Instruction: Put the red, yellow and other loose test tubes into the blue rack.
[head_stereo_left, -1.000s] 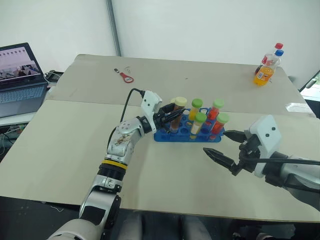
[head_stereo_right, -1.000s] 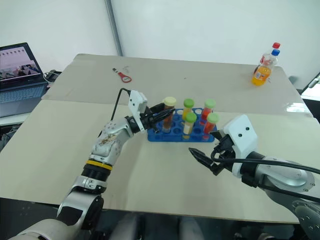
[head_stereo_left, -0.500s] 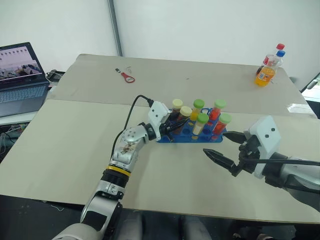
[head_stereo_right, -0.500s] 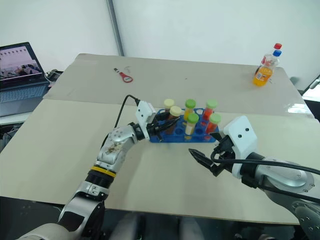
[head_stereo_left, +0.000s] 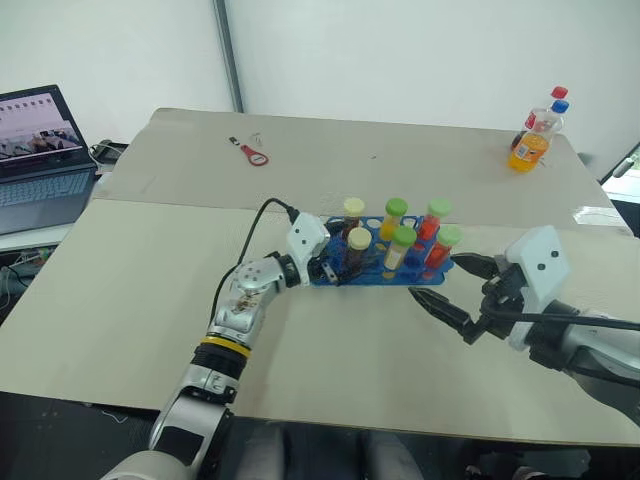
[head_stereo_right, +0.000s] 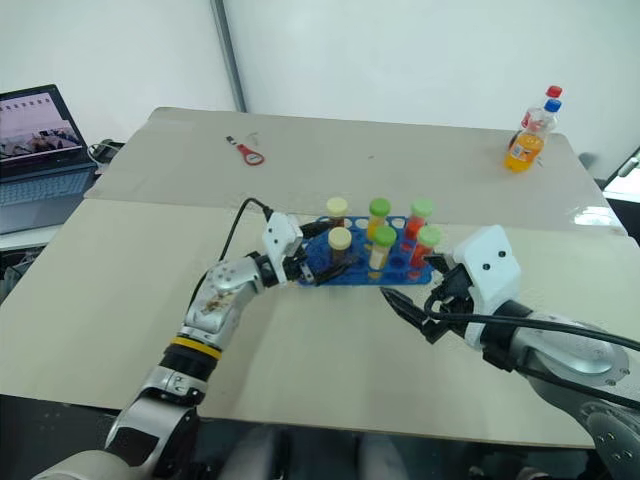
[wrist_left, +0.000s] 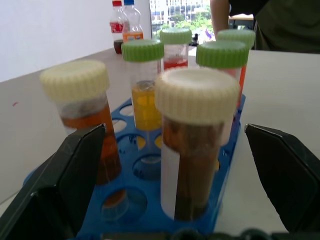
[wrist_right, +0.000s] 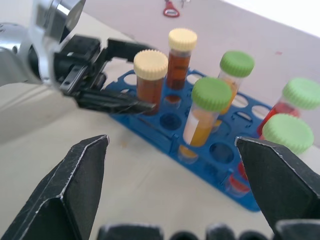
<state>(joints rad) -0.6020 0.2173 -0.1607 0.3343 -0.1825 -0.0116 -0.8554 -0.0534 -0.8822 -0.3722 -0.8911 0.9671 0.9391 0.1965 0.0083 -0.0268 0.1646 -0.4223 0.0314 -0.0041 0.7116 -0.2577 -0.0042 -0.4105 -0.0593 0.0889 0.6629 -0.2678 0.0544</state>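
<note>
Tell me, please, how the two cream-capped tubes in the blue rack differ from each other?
The nearer cream-capped tube stands in the rack's front row between the open fingers of the left tool; the farther cream-capped tube stands in a row behind it, clear of that tool. Both hold brownish-orange liquid and stand upright in the blue rack.

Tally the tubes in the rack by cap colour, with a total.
Green caps: 4
Cream caps: 2
Total in the rack: 6
</note>
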